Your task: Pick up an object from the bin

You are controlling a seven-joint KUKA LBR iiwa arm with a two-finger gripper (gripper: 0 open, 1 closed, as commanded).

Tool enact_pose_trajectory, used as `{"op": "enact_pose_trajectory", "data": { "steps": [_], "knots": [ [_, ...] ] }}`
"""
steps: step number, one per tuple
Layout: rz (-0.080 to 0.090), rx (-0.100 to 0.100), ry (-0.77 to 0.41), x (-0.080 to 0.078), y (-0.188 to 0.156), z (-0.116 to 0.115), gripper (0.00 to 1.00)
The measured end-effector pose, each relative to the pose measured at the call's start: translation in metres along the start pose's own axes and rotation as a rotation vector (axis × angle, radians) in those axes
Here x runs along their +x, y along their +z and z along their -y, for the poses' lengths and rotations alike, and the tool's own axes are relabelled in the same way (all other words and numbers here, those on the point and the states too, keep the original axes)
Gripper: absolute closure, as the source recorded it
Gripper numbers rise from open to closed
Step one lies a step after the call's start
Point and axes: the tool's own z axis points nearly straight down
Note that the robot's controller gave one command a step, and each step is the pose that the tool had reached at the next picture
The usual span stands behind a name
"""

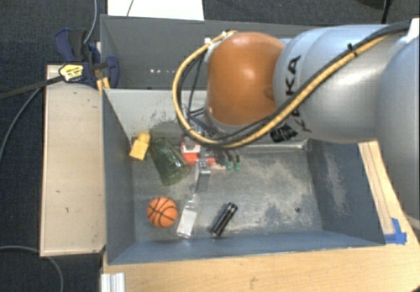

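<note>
My end effector [201, 176] hangs up and right of the orange ball [162, 212], beside the green translucent lump [167, 161] behind that ball. A black marker [223, 220] lies to the ball's right. Whether the end effector is apart or together, I cannot tell.

In the grey bin [282, 192] we count one small orange ball [162, 211] with black lines, one yellow block [139, 147], one dark green see-through thing [168, 161], one black stick [222, 219] like a pen and one pale clear piece [186, 222], so we see five things, one of each kind.
</note>
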Motion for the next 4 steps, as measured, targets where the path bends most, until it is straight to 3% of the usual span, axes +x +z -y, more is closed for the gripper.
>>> {"op": "enact_pose_trajectory", "data": {
  "steps": [1, 2, 3, 4],
  "knots": [
    [0.008, -0.001, 0.003, -0.002, -0.005, 0.001, 0.00],
    [0.014, -0.004, 0.007, -0.024, 0.025, -0.006, 0.00],
    [0.010, -0.002, -0.047, -0.041, 0.074, -0.015, 0.00],
    [0.014, -0.003, -0.059, -0.044, 0.090, -0.016, 0.00]
  ]
}}
